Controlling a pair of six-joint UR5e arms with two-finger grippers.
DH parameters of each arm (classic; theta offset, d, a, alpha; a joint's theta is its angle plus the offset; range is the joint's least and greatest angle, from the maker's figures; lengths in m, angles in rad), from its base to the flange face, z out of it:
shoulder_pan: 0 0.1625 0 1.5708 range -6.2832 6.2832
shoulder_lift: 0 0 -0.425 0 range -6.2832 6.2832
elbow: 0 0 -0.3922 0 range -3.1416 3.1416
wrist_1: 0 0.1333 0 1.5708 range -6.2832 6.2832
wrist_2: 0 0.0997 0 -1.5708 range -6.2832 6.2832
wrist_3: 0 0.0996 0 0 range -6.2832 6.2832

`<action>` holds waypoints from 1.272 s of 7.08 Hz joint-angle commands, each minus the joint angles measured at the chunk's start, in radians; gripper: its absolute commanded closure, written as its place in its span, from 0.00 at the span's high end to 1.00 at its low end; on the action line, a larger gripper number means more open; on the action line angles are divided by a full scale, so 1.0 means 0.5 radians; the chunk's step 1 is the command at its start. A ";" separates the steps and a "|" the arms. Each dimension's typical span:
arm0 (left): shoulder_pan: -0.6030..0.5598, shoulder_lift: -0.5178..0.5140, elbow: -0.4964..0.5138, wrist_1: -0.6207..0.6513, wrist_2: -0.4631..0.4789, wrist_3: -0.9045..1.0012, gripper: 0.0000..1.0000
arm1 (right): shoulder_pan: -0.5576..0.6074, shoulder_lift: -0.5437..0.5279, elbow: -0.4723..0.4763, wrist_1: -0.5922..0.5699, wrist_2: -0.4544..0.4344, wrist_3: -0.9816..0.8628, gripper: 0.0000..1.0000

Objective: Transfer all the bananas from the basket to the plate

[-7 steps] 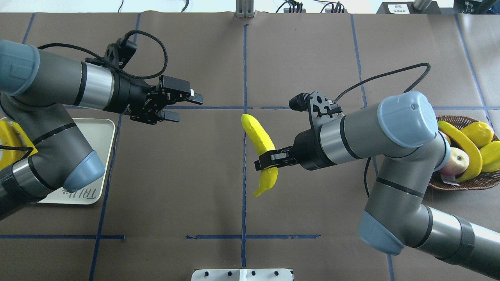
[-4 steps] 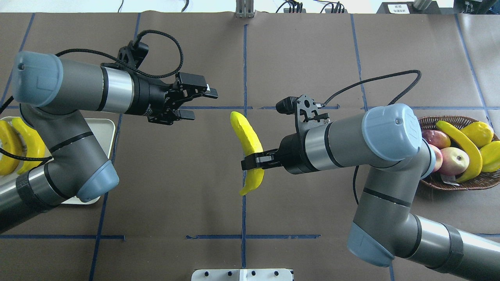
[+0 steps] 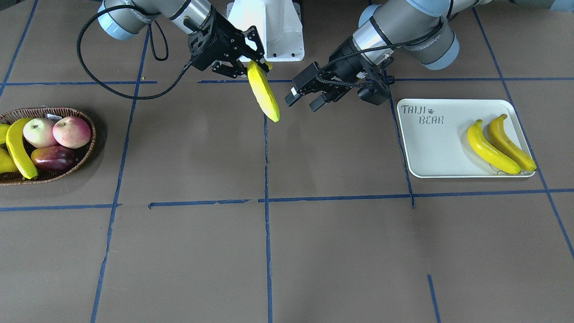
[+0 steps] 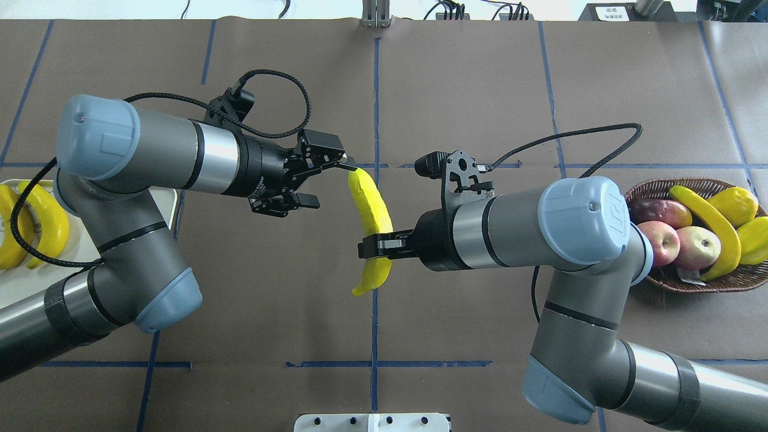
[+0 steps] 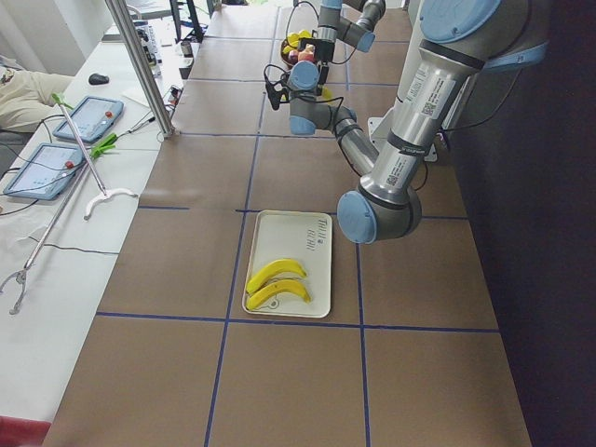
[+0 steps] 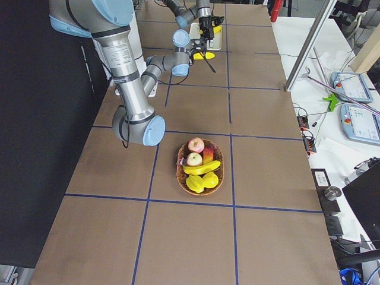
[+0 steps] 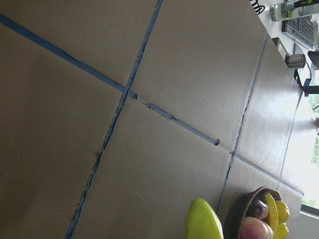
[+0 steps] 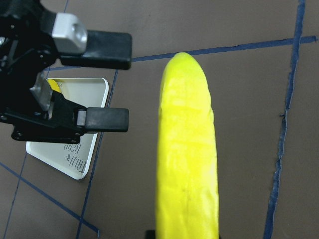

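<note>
Right now we pinch one banana (image 4: 371, 207) in our right gripper (image 4: 375, 246), aloft over the middle of the table (image 4: 480, 90), while our left gripper (image 4: 327, 181) hangs spread beside its far tip. Two more bananas (image 3: 491, 148) lie on the plate (image 3: 430, 148), and a fourth banana (image 3: 15, 150) lies in the basket (image 3: 92, 134).

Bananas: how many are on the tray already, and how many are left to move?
Done: two bananas lie on the tray. In hand: the right gripper is shut on a third banana over mid-table, the open left gripper beside its tip, probably for a hand-over. Left: a fourth banana in the basket.
</note>
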 commanded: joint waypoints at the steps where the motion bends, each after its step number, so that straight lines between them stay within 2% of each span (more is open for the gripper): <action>1: 0.031 -0.035 0.016 0.003 0.004 -0.048 0.99 | -0.013 0.003 -0.001 0.003 -0.012 0.002 0.02; 2: 0.046 -0.060 0.022 0.003 0.028 -0.051 0.99 | -0.019 0.012 -0.001 0.003 -0.012 0.002 0.02; 4: 0.132 -0.075 0.022 0.006 0.090 -0.054 0.89 | -0.052 0.018 -0.004 0.009 -0.085 0.002 0.02; 6: 0.156 -0.066 0.028 0.006 0.090 -0.054 0.87 | -0.056 0.030 -0.004 0.000 -0.089 0.002 0.02; 7: 0.156 -0.072 0.019 0.009 0.090 -0.057 0.79 | -0.056 0.030 -0.004 0.000 -0.089 0.002 0.02; 8: 0.156 -0.072 0.004 0.016 0.111 -0.161 0.58 | -0.059 0.030 -0.001 -0.003 -0.089 0.002 0.02; 9: 0.160 -0.072 0.001 0.016 0.145 -0.174 0.31 | -0.062 0.030 -0.004 -0.003 -0.089 -0.001 0.02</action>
